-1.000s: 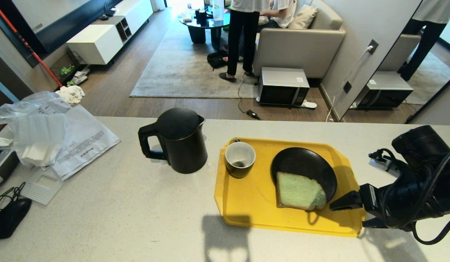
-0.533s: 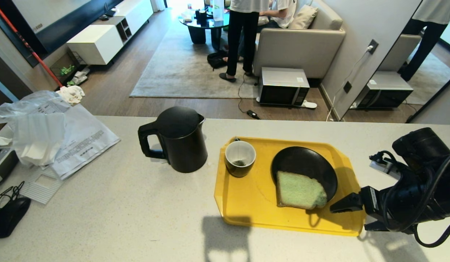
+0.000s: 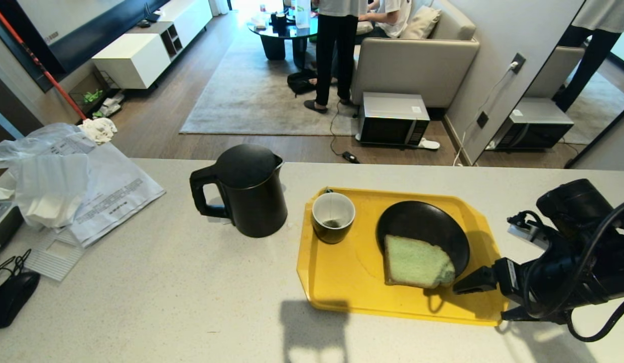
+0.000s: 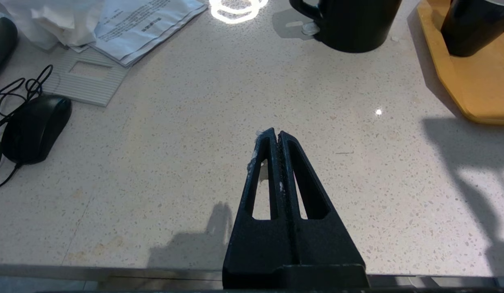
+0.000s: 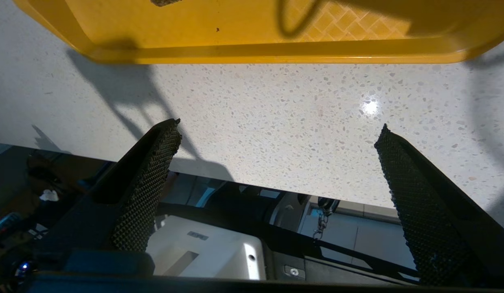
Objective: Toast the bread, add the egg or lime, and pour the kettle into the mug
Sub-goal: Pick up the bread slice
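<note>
Right tool [image 3: 486, 297], jaws wide and empty, beside the near right corner of the tray [image 3: 342, 282], just right of the bread [image 3: 417, 262], which lies mostly on the plate [image 3: 418, 227]. Left tool [image 4: 275, 136] pinched closed over the desk [image 3: 191, 302], idle. Kettle [image 3: 249, 191] stands left of the mug [image 3: 333, 217]; no lime visible. For the next step, likely picking up the bread: grip it squarely.
</note>
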Tool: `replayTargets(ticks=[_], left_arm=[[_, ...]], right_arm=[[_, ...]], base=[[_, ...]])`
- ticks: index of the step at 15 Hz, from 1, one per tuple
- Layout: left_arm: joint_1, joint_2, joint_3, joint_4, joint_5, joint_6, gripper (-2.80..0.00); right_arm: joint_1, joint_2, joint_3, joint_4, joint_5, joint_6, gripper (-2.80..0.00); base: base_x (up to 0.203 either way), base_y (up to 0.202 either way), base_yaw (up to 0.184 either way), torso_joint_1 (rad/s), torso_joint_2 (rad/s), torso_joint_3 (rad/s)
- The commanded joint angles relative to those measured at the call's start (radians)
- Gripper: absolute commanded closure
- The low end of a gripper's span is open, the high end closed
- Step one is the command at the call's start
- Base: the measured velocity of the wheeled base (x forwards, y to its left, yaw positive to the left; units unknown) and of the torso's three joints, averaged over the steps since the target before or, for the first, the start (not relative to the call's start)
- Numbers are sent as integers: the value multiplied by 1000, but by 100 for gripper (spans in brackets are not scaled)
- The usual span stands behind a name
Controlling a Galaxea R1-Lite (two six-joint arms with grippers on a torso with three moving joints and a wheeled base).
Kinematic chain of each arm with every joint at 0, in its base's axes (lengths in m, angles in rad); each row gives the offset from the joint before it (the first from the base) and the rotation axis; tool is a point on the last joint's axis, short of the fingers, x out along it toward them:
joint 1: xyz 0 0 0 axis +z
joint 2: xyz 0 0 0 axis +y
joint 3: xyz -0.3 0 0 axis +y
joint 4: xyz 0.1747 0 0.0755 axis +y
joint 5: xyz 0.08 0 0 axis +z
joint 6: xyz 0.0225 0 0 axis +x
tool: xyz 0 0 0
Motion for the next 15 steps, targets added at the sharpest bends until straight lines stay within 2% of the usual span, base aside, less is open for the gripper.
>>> replayTargets(ticks=[1, 5, 9, 15], left_arm=[[1, 1, 0, 0, 1, 0, 0], [0, 1, 0, 0, 1, 0, 0], [0, 1, 0, 0, 1, 0, 0], [0, 1, 0, 0, 1, 0, 0]], right_arm=[[1, 8, 5, -24, 30, 46, -280], [-1, 13, 7, -50, 54, 79, -280], [1, 16, 21, -118, 59, 158, -280], [1, 41, 19, -122, 86, 161, -280]], base=[[0, 0, 0, -76, 154, 76], [0, 0, 0, -63, 119, 58], [0, 0, 0, -62, 135, 64], [0, 0, 0, -51, 110, 47]])
